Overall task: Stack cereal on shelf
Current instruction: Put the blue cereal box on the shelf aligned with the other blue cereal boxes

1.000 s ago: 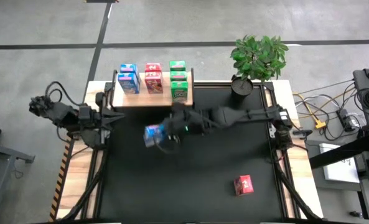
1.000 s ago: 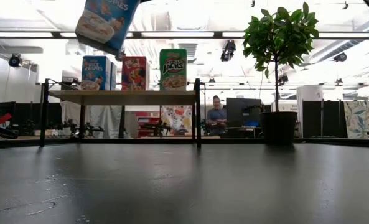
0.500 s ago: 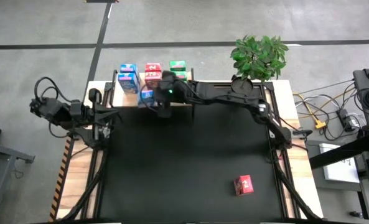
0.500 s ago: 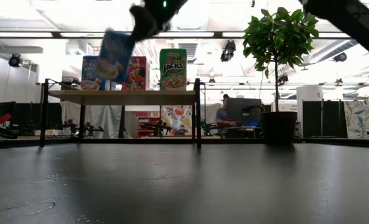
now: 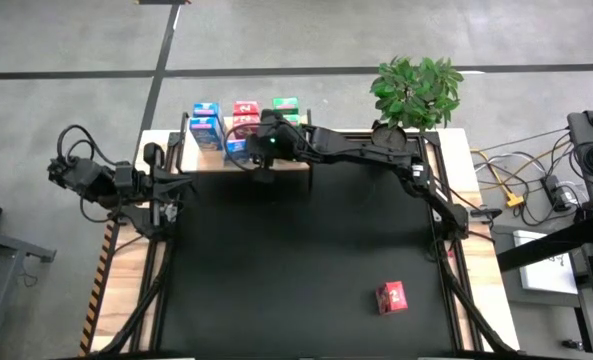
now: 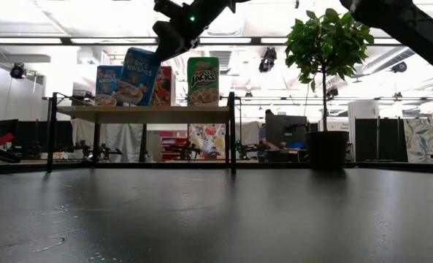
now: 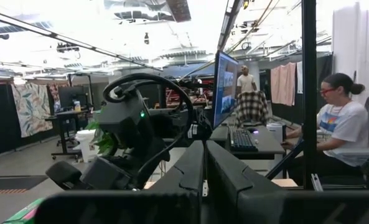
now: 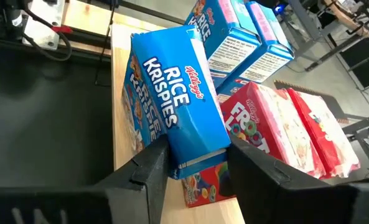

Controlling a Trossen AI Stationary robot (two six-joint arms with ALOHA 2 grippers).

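Blue box (image 6: pixel 137 75) now over shelf (image 6: pixel 143 111)

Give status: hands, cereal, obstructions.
Right hand shut on blue box, tilted over shelf. Left hand shut, parked at table's left. Red box still on mat.

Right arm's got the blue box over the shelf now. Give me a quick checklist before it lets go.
1. Grip: right gripper clamps the blue Rice Krispies box: ok.
2. Box over the shelf, not the mat: ok.
3. Box upright: not ok, it tilts in the low view.
4. Box bottom resting on the shelf board: cannot tell.
5. Clearance from the red boxes beside it: not ok, it leans against one.
6. Left gripper parked at the table's left edge, out of the way: ok.
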